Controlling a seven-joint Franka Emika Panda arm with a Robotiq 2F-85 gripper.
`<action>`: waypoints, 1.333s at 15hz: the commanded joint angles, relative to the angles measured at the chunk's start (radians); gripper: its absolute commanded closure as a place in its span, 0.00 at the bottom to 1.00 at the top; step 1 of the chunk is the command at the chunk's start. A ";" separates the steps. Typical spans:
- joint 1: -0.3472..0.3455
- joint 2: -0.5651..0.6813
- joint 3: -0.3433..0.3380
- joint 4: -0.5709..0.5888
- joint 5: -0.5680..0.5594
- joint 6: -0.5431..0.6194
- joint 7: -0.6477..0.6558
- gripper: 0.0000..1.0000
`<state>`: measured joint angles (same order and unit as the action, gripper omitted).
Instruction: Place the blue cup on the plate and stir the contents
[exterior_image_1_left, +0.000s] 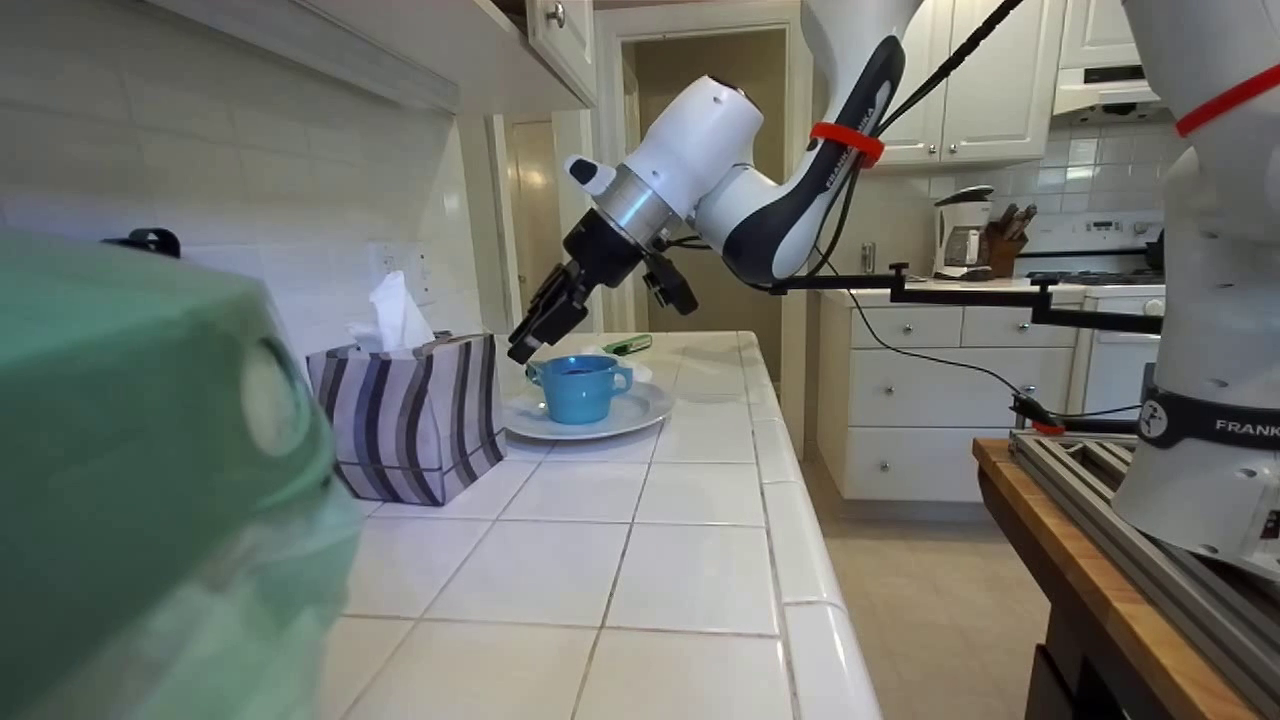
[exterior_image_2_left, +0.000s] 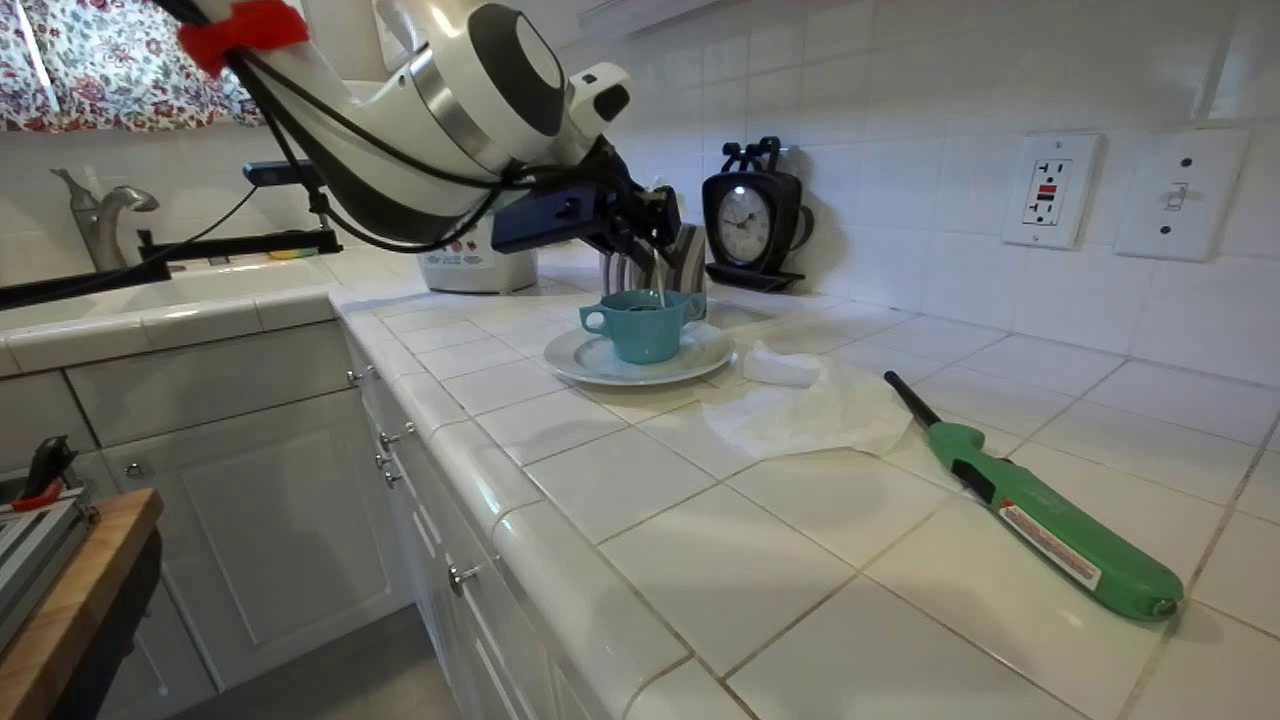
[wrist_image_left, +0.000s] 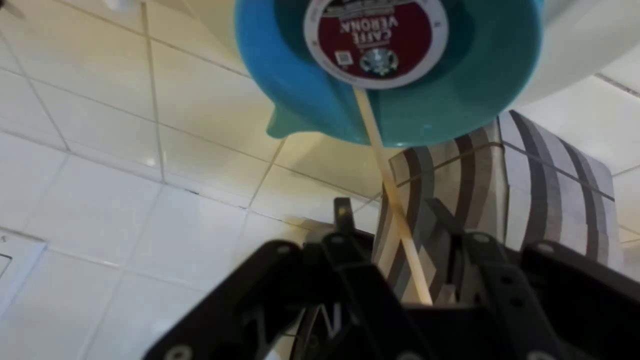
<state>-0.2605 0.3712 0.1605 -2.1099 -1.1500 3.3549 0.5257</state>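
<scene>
Cup (exterior_image_1_left: 580, 397) upright on the plate (exterior_image_2_left: 580, 361) in both exterior views. Coffee pod (wrist_image_left: 377, 47) inside it, printed lid showing. Stick (wrist_image_left: 391, 192) slants out of the cup and into the gripper (wrist_image_left: 393, 212); jaws stand partway apart, gap showing on each side. Tissue box (exterior_image_1_left: 400, 430) left of the plate and nearer in an exterior view; lighter (exterior_image_2_left: 1075, 530) lies near right in an exterior view.
</scene>
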 joint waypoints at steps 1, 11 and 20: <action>-0.030 0.041 0.030 0.043 -0.029 0.006 -0.041 0.56; -0.049 0.038 0.060 0.045 -0.038 -0.006 -0.072 1.00; -0.045 -0.055 0.035 0.014 -0.048 -0.005 -0.059 0.99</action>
<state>-0.2988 0.3638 0.2062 -2.0774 -1.1804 3.3549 0.4793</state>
